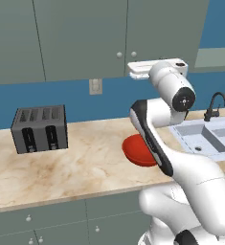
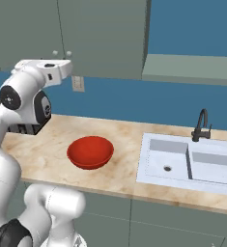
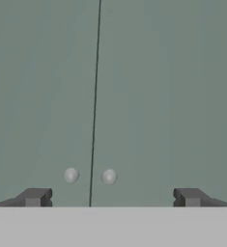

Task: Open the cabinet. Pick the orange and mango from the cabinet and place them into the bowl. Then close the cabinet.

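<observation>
Cabinet (image 3: 134, 96) spans the hand view: two flat grey-green doors shut, thin seam left of centre, a pale round knob each side of it low in frame. My gripper (image 3: 112, 198) is spread wide, grasping nothing. Red bowl (image 2: 90, 152) sits centre-left on the marbled beige counter (image 2: 42, 154); blue wall behind.
</observation>
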